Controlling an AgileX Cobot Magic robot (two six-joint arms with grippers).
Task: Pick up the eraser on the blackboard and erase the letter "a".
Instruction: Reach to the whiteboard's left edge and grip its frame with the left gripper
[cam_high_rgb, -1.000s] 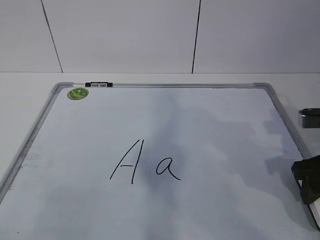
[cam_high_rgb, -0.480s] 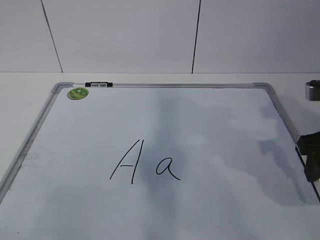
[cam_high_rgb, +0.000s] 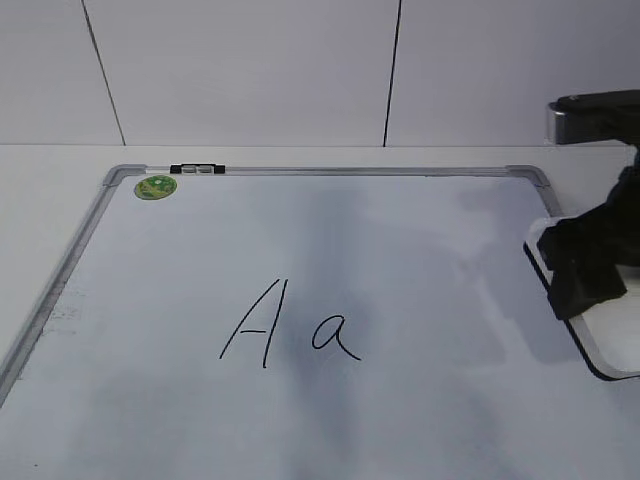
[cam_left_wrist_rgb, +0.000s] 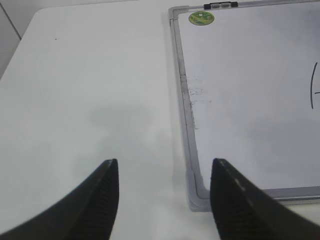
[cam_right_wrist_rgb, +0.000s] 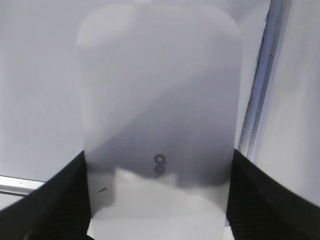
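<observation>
The blackboard (cam_high_rgb: 420, 240) lies flat on the table. The small letter "a" (cam_high_rgb: 335, 335) sits at its middle, right of a capital "A" (cam_high_rgb: 255, 322). My right gripper (cam_high_rgb: 585, 265) is shut on the white eraser (cam_high_rgb: 605, 345) with its black underside, held over the board's right edge, well right of the "a". In the right wrist view the eraser (cam_right_wrist_rgb: 160, 100) fills the space between the jaws (cam_right_wrist_rgb: 159, 200), above the board (cam_right_wrist_rgb: 40, 75). My left gripper (cam_left_wrist_rgb: 164, 170) is open and empty over the table by the board's near-left corner (cam_left_wrist_rgb: 197, 192).
A round green sticker (cam_high_rgb: 155, 186) and a black clip (cam_high_rgb: 197, 169) mark the board's far-left corner; the sticker also shows in the left wrist view (cam_left_wrist_rgb: 201, 18). White table (cam_left_wrist_rgb: 90, 90) lies left of the board. A white tiled wall (cam_high_rgb: 250, 70) stands behind.
My right gripper has come up and leftward from the lower right edge of the view, and the eraser now shows in its jaws above the board's right edge.
</observation>
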